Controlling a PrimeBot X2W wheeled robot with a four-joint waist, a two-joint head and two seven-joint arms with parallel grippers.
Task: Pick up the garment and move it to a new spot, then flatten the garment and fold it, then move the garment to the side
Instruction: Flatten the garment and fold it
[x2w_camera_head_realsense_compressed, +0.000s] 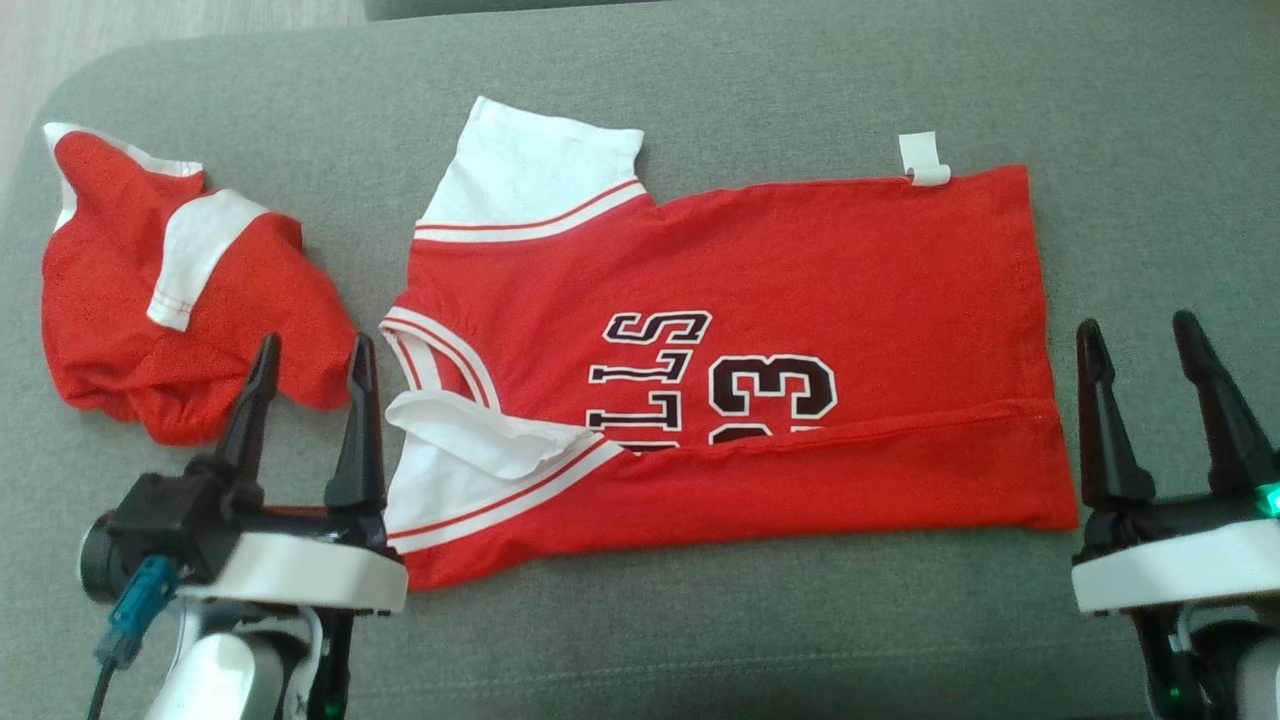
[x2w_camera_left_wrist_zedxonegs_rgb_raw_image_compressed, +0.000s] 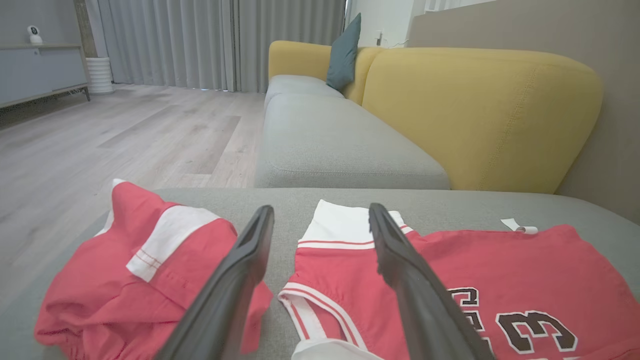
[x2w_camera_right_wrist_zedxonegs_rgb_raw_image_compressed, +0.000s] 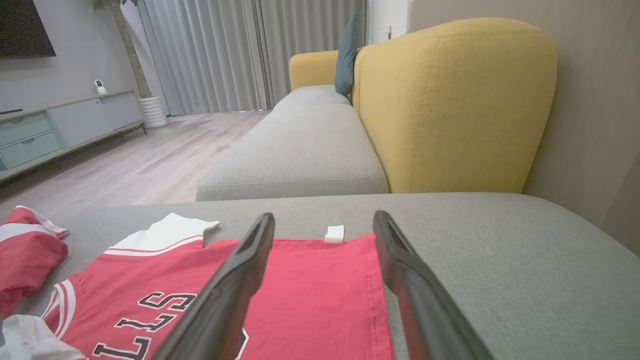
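The garment is a red jersey with white sleeves and black lettering, spread out on the grey cushion, its near long edge folded over onto itself. It also lies before the wrist cameras as the garment and the garment. My left gripper stands open at the jersey's collar end, near the lower white sleeve, holding nothing. My right gripper stands open just past the jersey's hem end, empty too. From the wrists, the left gripper and the right gripper each show two spread dark fingers.
A second red and white garment lies crumpled on the cushion to the left of the jersey. A yellow sofa back and a further grey seat rise beyond. Wooden floor runs to the left.
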